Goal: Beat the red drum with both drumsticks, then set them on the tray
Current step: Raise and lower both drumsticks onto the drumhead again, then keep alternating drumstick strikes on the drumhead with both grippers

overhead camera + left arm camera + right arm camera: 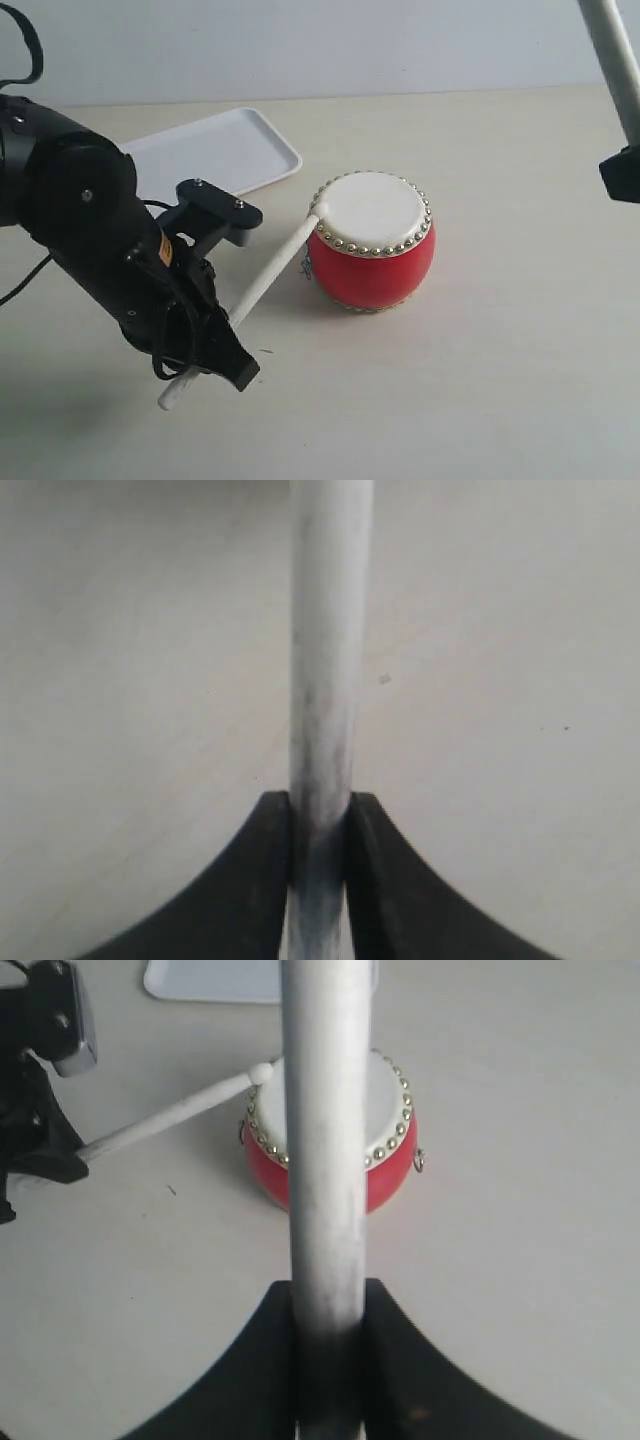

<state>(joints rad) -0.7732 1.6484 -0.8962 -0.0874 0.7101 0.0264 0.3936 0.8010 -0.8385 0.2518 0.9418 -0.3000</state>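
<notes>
The red drum (372,262) stands upright on the table, its cream skin ringed with gold studs. My left gripper (215,355) is shut on one drumstick (270,272) near its butt end, and the stick's rounded tip lies at the left edge of the skin. In the left wrist view the jaws (320,825) pinch that drumstick (325,660) on both sides. My right gripper (328,1310) is shut on the other drumstick (325,1140), held high above and short of the drum (390,1175). That stick (612,60) shows at the exterior view's top right corner.
The white tray (215,150) lies flat behind and left of the drum, with nothing on it. My left arm (80,215) fills the left side of the table. Bare tabletop lies in front of and to the right of the drum.
</notes>
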